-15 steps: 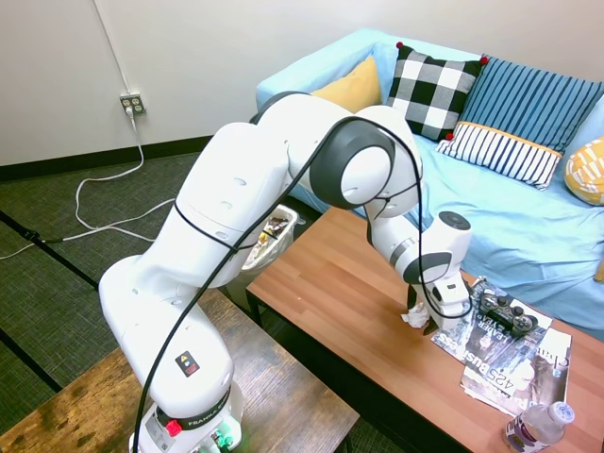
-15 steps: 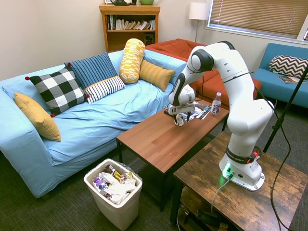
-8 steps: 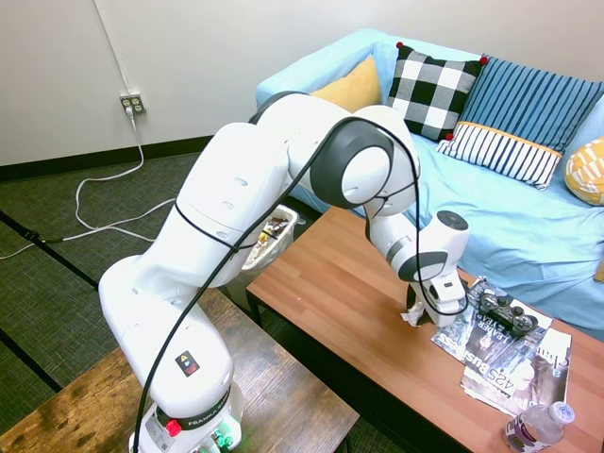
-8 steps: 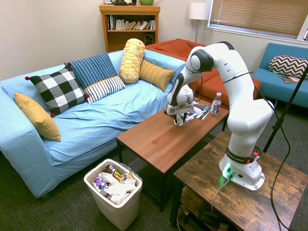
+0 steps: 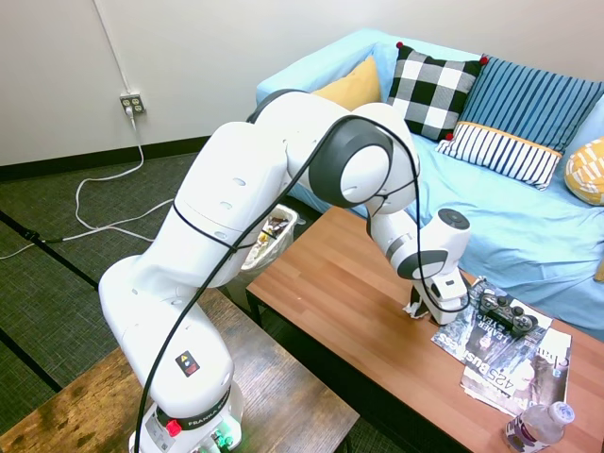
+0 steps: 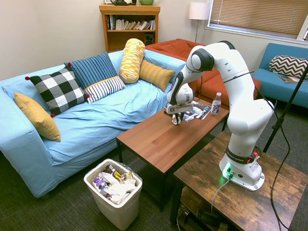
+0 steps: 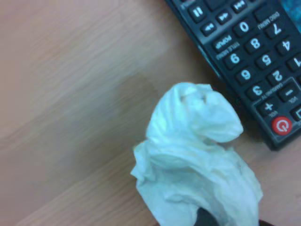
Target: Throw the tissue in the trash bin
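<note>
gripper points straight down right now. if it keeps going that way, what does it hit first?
The tissue. The gripper hangs just over the coffee table, and the wrist view shows the white wad right below it, with the black remote off to one side. How much gap is left is hard to judge.

Blue sofa (image 6: 96,115) with cushions, bookshelf (image 6: 128,26), window blinds (image 6: 257,17), dark carpet (image 5: 57,274)

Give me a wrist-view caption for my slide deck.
Crumpled white tissue on the brown wooden table, beside a black remote.
</note>
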